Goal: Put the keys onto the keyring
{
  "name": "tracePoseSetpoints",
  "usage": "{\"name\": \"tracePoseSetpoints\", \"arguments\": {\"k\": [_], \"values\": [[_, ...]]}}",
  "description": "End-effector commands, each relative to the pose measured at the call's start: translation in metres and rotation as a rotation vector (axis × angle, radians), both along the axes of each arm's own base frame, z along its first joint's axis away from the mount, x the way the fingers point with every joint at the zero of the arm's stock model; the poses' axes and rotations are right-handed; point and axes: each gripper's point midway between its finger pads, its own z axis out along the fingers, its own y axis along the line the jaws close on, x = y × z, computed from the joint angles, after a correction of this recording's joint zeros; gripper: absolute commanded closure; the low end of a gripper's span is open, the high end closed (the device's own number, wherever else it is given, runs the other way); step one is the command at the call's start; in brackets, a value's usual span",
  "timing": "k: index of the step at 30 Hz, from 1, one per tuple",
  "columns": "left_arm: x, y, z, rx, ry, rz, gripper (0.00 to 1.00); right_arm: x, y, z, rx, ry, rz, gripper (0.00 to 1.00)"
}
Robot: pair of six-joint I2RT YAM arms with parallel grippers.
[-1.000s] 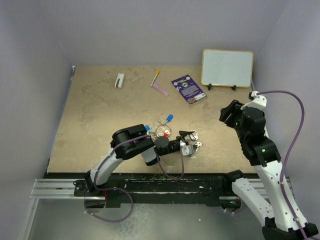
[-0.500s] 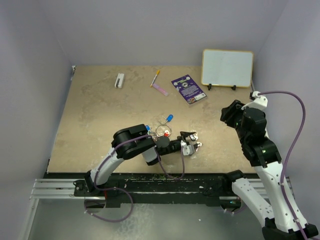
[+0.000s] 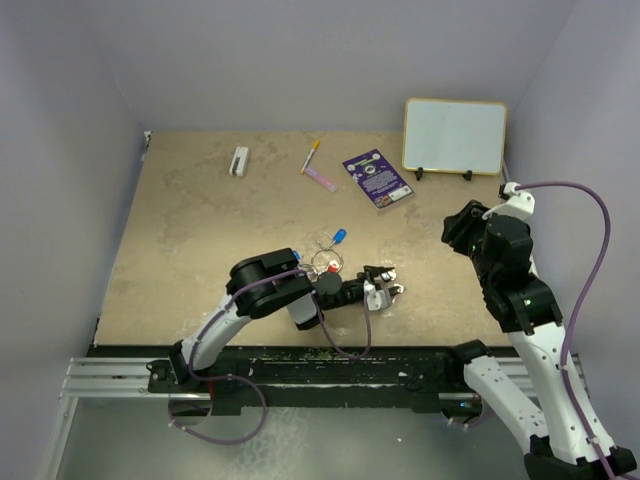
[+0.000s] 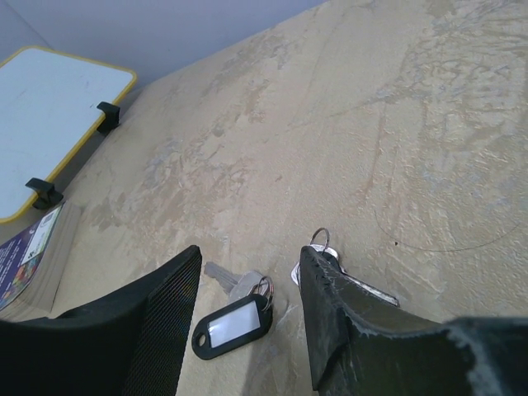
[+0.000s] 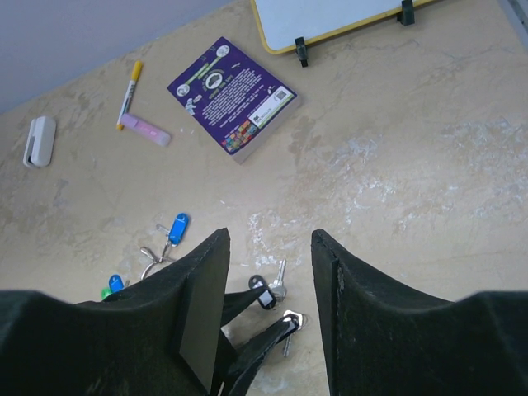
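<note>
My left gripper (image 3: 384, 282) is open and low over the table in the left wrist view (image 4: 250, 257). A key with a black tag (image 4: 233, 323) lies flat between its fingers. A second key with a small ring (image 4: 323, 246) lies partly hidden under the right finger. Both show in the right wrist view: the black-tag key (image 5: 264, 294) and the second key (image 5: 289, 321). The keyring (image 3: 322, 262) with a red tag (image 3: 331, 268) and a blue key (image 3: 340, 236) lies behind the left wrist. My right gripper (image 5: 268, 239) is open, empty and held high at the right (image 3: 460, 226).
A purple card (image 3: 377, 178) and a yellow-framed whiteboard (image 3: 455, 137) stand at the back right. A yellow marker with a pink piece (image 3: 316, 165) and a small white object (image 3: 240, 161) lie at the back.
My left arm has shifted slightly towards the keys, its fingers still around the black-tag key. The right arm has barely moved.
</note>
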Motion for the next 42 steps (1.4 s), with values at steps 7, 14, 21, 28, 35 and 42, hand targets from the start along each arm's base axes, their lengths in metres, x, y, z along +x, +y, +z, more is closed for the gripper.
{"name": "tracePoseSetpoints", "arguments": {"k": [7, 14, 21, 28, 35, 42], "values": [[-0.003, -0.008, 0.020, -0.072, -0.017, -0.032, 0.61, 0.001, -0.006, 0.009, -0.008, -0.035, -0.029, 0.52], [0.001, 0.000, 0.014, -0.032, -0.010, 0.008, 0.61, -0.001, -0.008, 0.010, -0.008, -0.038, -0.038, 0.51], [0.009, 0.006, -0.003, 0.054, 0.009, 0.055, 0.57, -0.004, -0.010, 0.007, -0.003, -0.032, -0.049, 0.50], [0.011, 0.007, -0.009, 0.104, 0.034, 0.069, 0.57, -0.006, -0.010, 0.011, 0.009, -0.041, -0.052, 0.50], [0.009, 0.008, -0.014, 0.162, 0.069, 0.062, 0.57, -0.010, -0.010, 0.012, 0.023, -0.045, -0.055, 0.50], [0.000, 0.013, -0.018, 0.209, 0.099, 0.034, 0.65, -0.016, -0.013, 0.015, 0.039, -0.058, -0.066, 0.50]]}}
